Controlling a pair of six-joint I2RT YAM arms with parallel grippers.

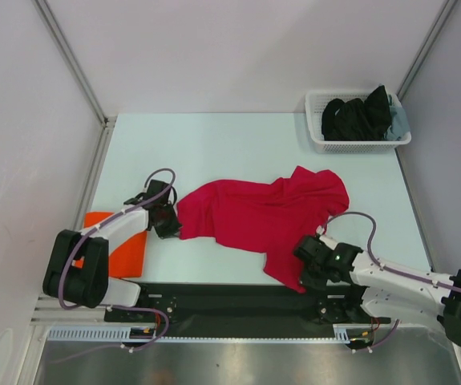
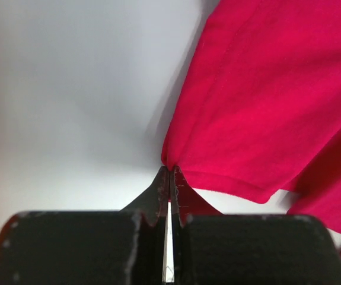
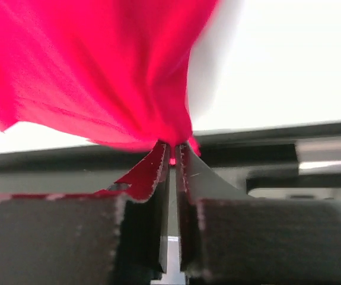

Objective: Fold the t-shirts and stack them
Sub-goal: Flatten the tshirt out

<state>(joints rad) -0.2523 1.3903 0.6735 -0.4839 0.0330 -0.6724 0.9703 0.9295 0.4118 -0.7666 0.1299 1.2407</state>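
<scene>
The crimson red t-shirt (image 1: 254, 212) lies crumpled across the middle of the table. My left gripper (image 1: 168, 222) is shut on its left edge; the left wrist view shows the cloth (image 2: 265, 113) pinched at my gripper's tips (image 2: 170, 169). My right gripper (image 1: 304, 271) is shut on the shirt's near corner by the table's front edge; the right wrist view shows the cloth (image 3: 99, 71) bunched at my gripper's tips (image 3: 173, 145). The bright orange t-shirt (image 1: 122, 249) lies folded at the near left, partly under the left arm.
A white lattice basket (image 1: 358, 143) with dark clothes stands at the far right corner. The black front rail (image 1: 230, 301) runs along the table's near edge. White walls enclose the table on three sides.
</scene>
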